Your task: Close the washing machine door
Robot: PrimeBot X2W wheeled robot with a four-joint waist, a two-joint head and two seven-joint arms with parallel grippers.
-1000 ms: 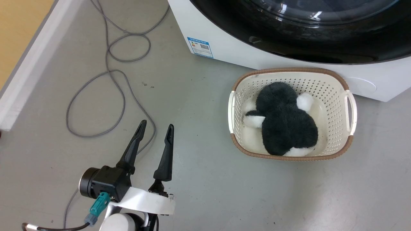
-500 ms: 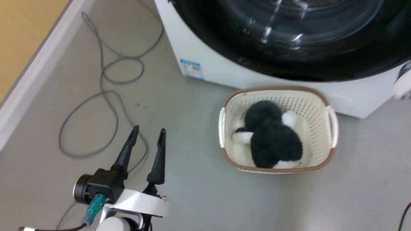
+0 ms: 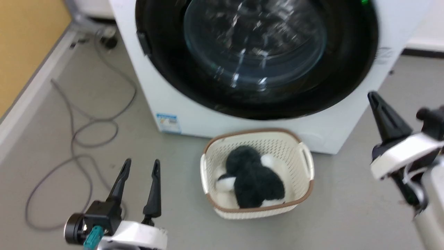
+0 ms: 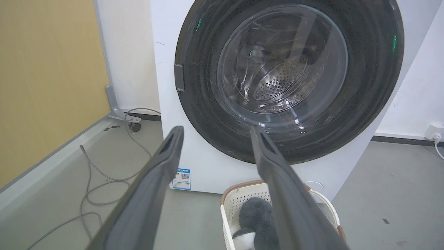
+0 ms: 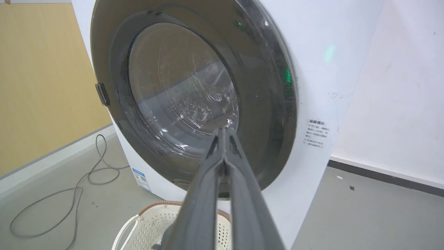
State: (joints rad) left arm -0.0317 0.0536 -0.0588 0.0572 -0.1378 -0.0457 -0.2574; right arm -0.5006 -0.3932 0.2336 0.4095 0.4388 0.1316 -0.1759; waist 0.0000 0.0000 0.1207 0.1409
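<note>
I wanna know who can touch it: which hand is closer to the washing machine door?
Right. The right hand is up near the door, at its lower right; the left hand is farther back, over the floor.

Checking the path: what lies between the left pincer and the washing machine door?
In the head view, bare floor lies between the left pincer and the washing machine door; the basket stands aside, to the right.
</note>
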